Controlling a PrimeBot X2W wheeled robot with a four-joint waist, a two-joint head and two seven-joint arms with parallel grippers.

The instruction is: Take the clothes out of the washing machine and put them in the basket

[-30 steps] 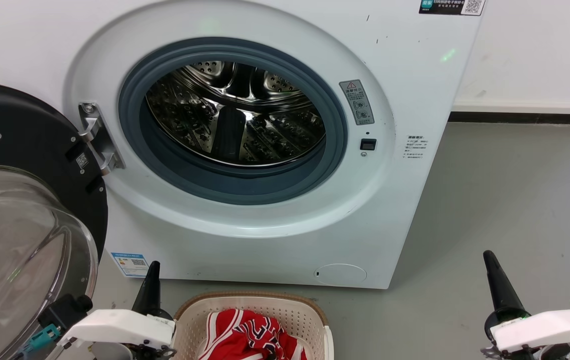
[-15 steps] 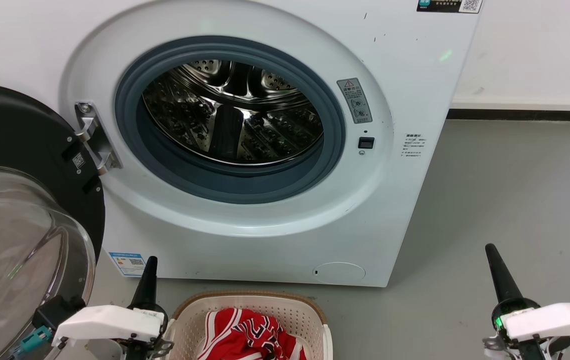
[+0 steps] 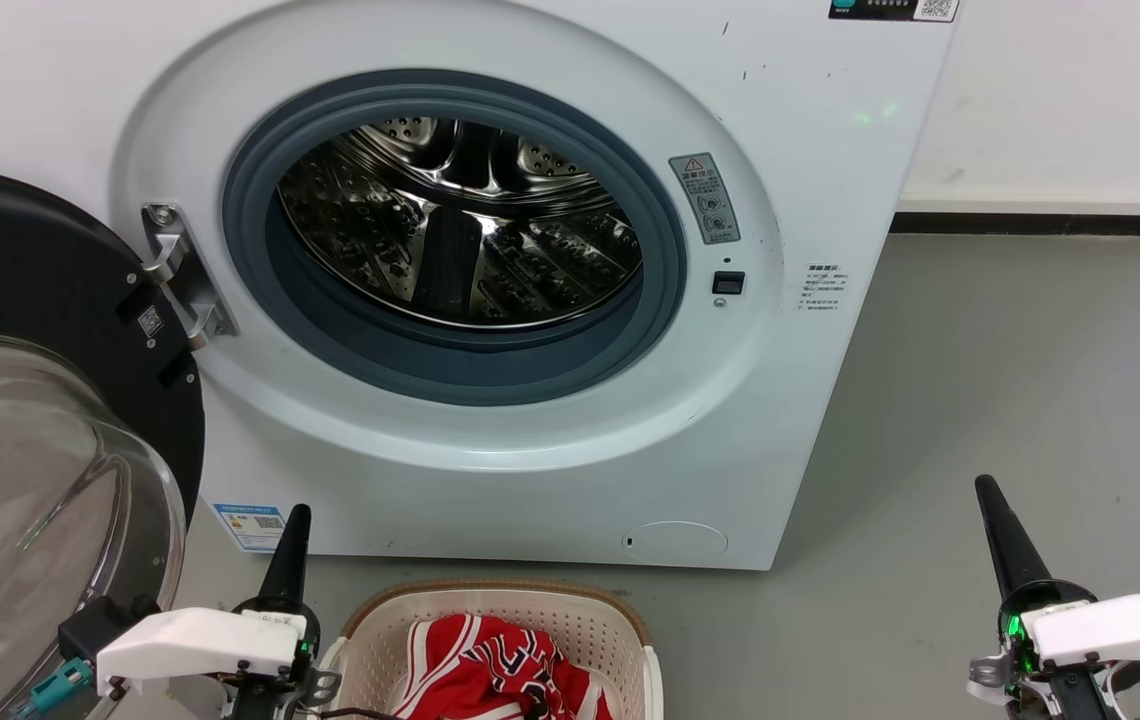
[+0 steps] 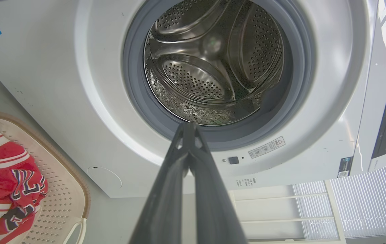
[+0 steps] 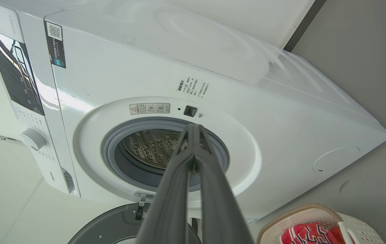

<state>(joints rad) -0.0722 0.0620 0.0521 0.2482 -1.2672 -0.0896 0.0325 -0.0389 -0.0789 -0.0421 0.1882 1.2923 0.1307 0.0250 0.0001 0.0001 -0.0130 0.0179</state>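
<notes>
The white washing machine (image 3: 530,480) stands ahead with its door swung open; its steel drum (image 3: 460,225) shows bare metal. Red clothes (image 3: 495,675) lie in the cream basket (image 3: 610,625) on the floor below the porthole, also seen as clothes (image 4: 3,183) in the basket (image 4: 64,193) and as clothes (image 5: 306,234) in the basket (image 5: 301,213). My left gripper (image 3: 295,520) hangs shut just left of the basket; its tips (image 4: 188,127) meet with nothing between them. My right gripper (image 3: 990,495) is shut over the bare floor far to the right, tips (image 5: 193,128) together.
The open door (image 3: 30,420), black frame with a bulging glass bowl, fills the left side close to my left arm. Grey floor (image 3: 1030,380) stretches to the right of the machine up to a white wall with a dark skirting (image 3: 1040,225).
The whole head view has shifted slightly, so the camera moved. Both grippers sit a little higher in the view and stay shut. The clothes in the basket lie as before.
</notes>
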